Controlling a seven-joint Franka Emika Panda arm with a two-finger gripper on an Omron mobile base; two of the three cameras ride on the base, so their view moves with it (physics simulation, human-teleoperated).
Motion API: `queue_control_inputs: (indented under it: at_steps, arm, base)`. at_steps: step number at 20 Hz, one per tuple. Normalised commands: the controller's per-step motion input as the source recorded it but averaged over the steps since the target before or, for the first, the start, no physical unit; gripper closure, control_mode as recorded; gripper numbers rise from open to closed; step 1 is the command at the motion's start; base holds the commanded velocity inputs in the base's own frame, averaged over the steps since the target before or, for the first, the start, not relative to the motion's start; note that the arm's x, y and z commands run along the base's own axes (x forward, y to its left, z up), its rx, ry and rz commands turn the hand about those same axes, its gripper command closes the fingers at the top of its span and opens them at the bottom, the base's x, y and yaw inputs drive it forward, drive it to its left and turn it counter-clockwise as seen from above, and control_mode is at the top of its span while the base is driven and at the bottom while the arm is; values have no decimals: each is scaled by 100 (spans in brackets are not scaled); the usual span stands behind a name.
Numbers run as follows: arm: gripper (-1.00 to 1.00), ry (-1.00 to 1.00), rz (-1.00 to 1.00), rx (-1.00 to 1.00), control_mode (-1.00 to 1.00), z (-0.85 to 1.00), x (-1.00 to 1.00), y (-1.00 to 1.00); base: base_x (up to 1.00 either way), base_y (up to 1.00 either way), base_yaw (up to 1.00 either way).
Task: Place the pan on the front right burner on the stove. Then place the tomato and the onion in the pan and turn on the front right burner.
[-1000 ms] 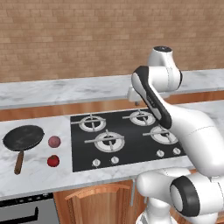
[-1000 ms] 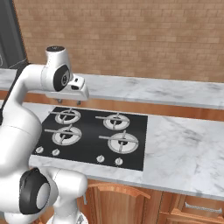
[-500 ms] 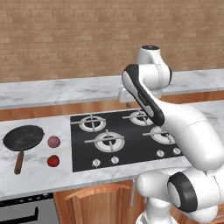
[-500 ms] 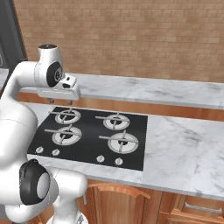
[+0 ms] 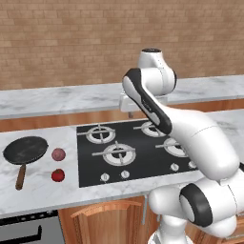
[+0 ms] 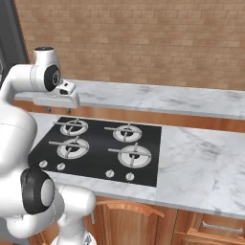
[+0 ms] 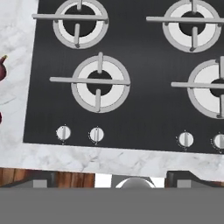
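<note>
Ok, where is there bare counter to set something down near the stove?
The marble right of the stove is bare, bordered by the cooktop edge and the back ledge. Left of it is crowded: pan, onion and tomato sit close together. A narrow bare strip runs in front of the knobs.

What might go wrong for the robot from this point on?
The pan sits far left on the counter, across the stove from the front right burner, so a long carry could tip it. The tomato and onion are round and may roll if the open claw nudges them.
</note>
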Motion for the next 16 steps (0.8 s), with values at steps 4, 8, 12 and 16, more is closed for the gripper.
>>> queue_control_inputs:
  at_steps: [4, 8, 12, 16]
  arm:
    - [-100, 3, 0, 0, -100, -1, 0, 44]
    - [-100, 4, 0, 0, -100, -4, -1, 51]
    - [-100, 4, 0, 0, -100, -5, -5, 54]
    - [-100, 2, 0, 0, -100, -4, -8, 56]
  base:
    - [0, 0, 0]
    - [0, 0, 0]
    - [0, 0, 0]
    - [0, 0, 0]
